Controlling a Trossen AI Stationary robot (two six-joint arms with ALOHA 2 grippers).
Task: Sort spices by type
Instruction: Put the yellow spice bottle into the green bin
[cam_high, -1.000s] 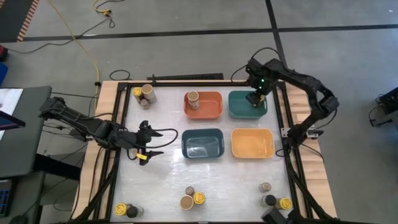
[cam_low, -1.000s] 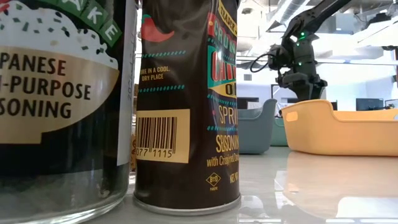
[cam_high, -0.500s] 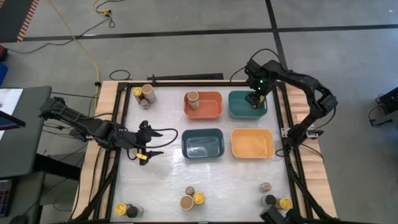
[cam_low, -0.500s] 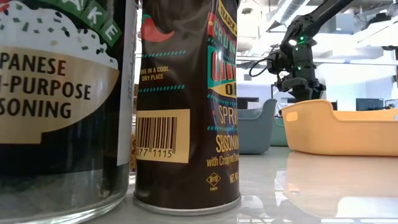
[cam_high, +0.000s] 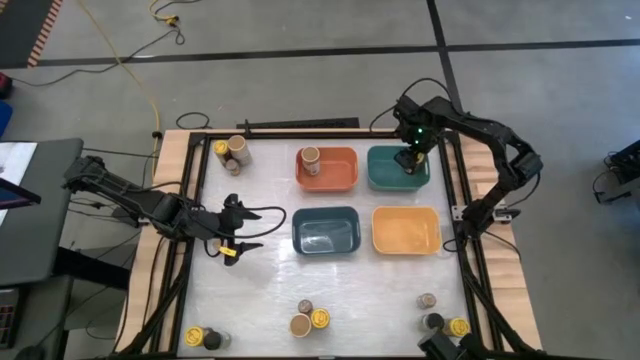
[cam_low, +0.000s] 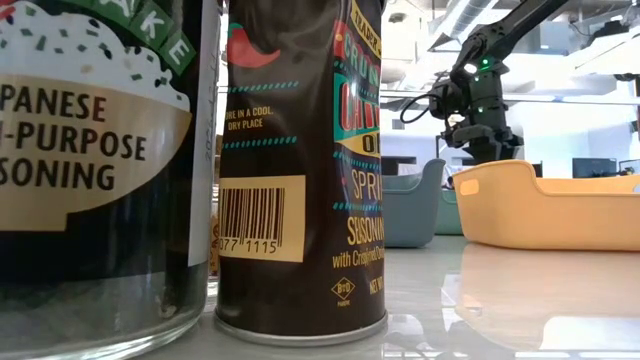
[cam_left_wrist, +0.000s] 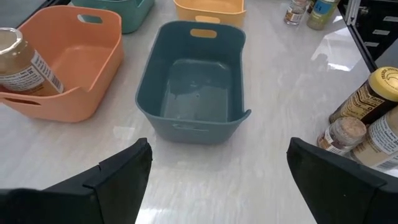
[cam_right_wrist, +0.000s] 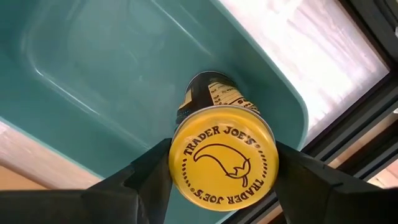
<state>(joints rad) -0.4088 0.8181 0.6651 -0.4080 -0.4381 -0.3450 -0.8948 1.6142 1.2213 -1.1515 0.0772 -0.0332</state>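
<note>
Teal bin (cam_right_wrist: 93, 74) floor partly hidden by yellow-lidded jar (cam_right_wrist: 224, 157), seemingly gripped.

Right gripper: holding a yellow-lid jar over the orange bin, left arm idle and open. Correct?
Wrong bin. The right wrist view shows the right gripper clamped on the yellow-lid jar inside the teal bin, not the orange bin, which holds a tan-lid jar. The left gripper is indeed open and idle.

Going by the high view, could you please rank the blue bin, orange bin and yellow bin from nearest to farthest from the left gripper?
From the left gripper:
1. Blue bin, just beside it toward the table's middle.
2. Orange bin, in the far row.
3. Yellow bin, beyond the blue bin, on the right.
</note>
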